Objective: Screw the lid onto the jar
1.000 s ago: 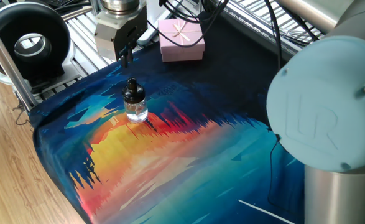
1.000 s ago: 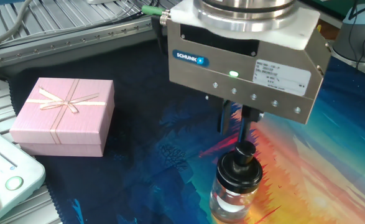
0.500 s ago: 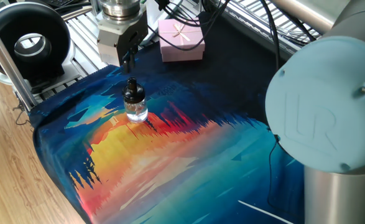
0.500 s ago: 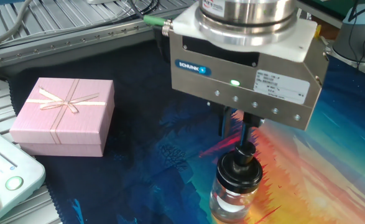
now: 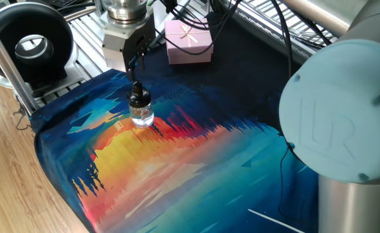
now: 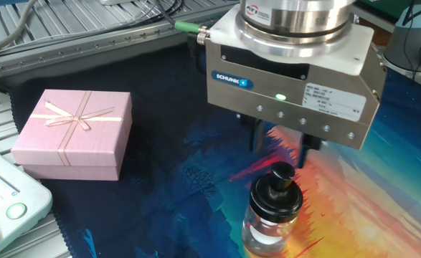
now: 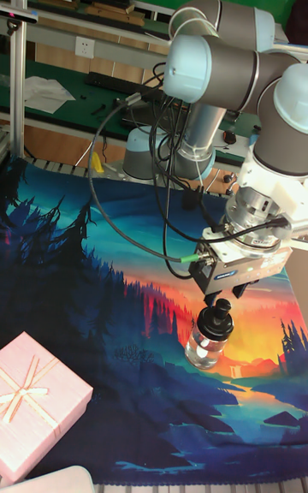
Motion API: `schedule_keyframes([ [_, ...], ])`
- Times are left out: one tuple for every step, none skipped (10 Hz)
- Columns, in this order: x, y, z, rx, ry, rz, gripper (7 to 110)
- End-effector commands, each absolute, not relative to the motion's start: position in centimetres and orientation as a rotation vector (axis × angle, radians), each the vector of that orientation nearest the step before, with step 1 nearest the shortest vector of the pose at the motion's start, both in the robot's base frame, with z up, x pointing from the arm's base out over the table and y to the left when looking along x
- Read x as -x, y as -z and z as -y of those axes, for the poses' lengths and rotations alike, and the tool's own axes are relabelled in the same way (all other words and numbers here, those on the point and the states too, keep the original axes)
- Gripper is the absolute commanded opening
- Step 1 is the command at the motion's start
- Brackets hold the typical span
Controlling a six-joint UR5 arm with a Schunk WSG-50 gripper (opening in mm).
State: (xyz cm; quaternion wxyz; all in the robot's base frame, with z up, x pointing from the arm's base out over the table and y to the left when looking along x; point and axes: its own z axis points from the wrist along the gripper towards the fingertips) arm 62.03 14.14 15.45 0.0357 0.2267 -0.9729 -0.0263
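Observation:
The jar, small and of clear glass, stands upright on the colourful mat. The black lid sits on its neck, knob up. My gripper hangs straight above the lid. It is open, one finger on each side above the knob, and holds nothing. There is a small gap between the fingertips and the lid.
A pink gift box lies on the mat's dark part behind the jar. A black round device and metal rails are at the table's edge. A white box with a green button sits near the gift box.
The gripper's fingers have spread apart from the lid's knob and the gripper has come down a little. The jar and lid have stayed in place.

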Motion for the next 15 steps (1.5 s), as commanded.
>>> schedule_keyframes([
  [-61.0, -15.3, -14.7, -0.685, 0.079, 2.995, 66],
  [-61.1, -15.2, -14.5, -0.685, 0.067, 2.997, 66],
  [-61.3, -14.8, -14.5, -0.677, 0.062, 3.006, 44],
  [-61.7, -14.4, -14.3, -0.667, 0.06, 3.015, 44],
  [-62.0, -14.3, -14.2, -0.664, 0.06, 3.014, 44],
  [-62.0, -14.1, -14.3, -0.674, 0.067, 3.012, 44],
  [-62.0, -14.1, -14.6, -0.68, 0.079, 3.019, 44],
  [-62.3, -14.4, -15.2, -0.684, 0.111, 3.031, 44],
  [-62.6, -15.0, -15.3, -0.689, 0.125, 3.033, 44],
  [-62.1, -15.7, -15.3, -0.666, 0.127, 3.022, 44],
  [-61.3, -16.7, -15.0, -0.63, 0.127, 2.999, 44],
  [-61.2, -17.0, -14.1, -0.651, 0.086, 2.984, 44],
  [-61.4, -17.0, -14.1, -0.692, 0.085, 2.985, 44],
  [-61.4, -17.0, -13.9, -0.716, 0.07, 2.977, 44],
  [-61.2, -17.0, -13.9, -0.713, 0.076, 2.972, 44],
])
